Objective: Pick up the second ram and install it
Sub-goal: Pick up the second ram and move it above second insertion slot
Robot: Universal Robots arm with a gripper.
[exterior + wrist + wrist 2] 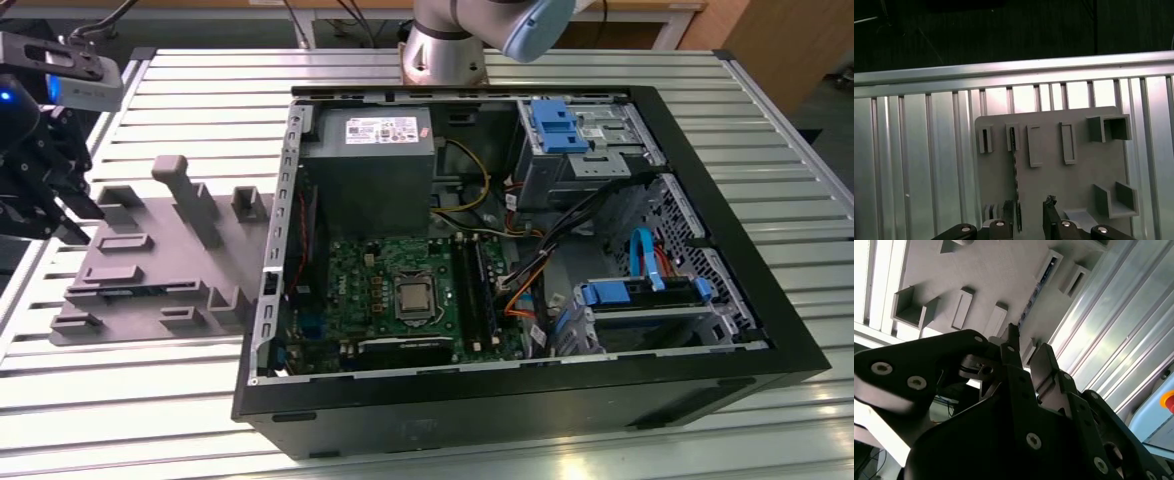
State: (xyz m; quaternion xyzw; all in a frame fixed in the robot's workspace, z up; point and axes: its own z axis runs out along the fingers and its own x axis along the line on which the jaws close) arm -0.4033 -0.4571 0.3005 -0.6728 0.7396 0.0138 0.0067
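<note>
The second ram stands on its edge in the grey holder. In the first wrist view it is a thin dark strip running from one of the slotted blocks toward the hand. The hand's two black fingers stand apart, one on each side of the strip. The stick sits closer to one finger than the other, and whether either finger touches it cannot be told. In the second wrist view the second ram shows as a slim line with bluish flecks on the holder, just beyond the parted tips of the hand.

In the exterior view the hand hangs at the far left of the frame, over the holder. The holder lies on the slatted metal table. Just beside the holder, on the exterior view's right, an open black computer case lies on its side. Inside it the green motherboard sits in the lower middle, with long black memory slots along it. A grey power supply sits above the board, and blue drive brackets are at the upper right.
</note>
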